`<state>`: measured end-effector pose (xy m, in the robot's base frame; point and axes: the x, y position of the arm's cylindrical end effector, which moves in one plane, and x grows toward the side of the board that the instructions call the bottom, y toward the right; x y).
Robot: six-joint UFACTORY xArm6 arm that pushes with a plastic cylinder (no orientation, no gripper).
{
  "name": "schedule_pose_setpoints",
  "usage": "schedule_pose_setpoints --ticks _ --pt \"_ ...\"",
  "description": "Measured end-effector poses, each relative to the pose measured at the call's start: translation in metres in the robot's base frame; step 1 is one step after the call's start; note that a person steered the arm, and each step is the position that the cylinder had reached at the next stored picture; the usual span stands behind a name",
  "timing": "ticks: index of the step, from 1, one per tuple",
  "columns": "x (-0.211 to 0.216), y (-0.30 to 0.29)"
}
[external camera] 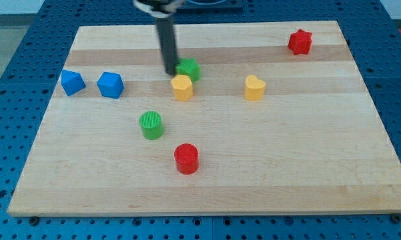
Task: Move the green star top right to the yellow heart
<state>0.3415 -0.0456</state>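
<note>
While my tip (171,72) rests on the table (307,160), it stands just at the view's left edge of the green star (189,69), touching it or very nearly so; the blur of the rod makes the exact contact hard to judge. My arm ends in a plain dark rod, so it has no fingers to be apart or together, and nothing is clamped. Just below the tip and slightly to the view's right sits a yellow block (182,87), its upper edge against the green star's lower side. Its shape I cannot tell for certain. Farther to the view's right of the tip, well apart from the star, lies the other yellow block (254,87), which looks like the heart. Far toward the view's top right stands a red star-like block (299,42). To the view's left of the tip, two blue blocks (73,82) (110,85) sit near each other. Below the tip stands a green cylinder (151,125), and lower still a red cylinder (185,159).
</note>
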Motion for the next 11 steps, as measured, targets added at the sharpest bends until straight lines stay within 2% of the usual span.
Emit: schedule_pose_setpoints --ticks 2,3,4,5,7,8,9,10,11 --pt "0.000 0.003" --pt "0.005 -0.022" --pt "0.024 0.012" --pt "0.016 0.051" --pt "-0.028 0.102" --pt "-0.030 0.172" --pt "-0.030 0.214" --pt "-0.032 0.194" --pt "-0.033 0.113"
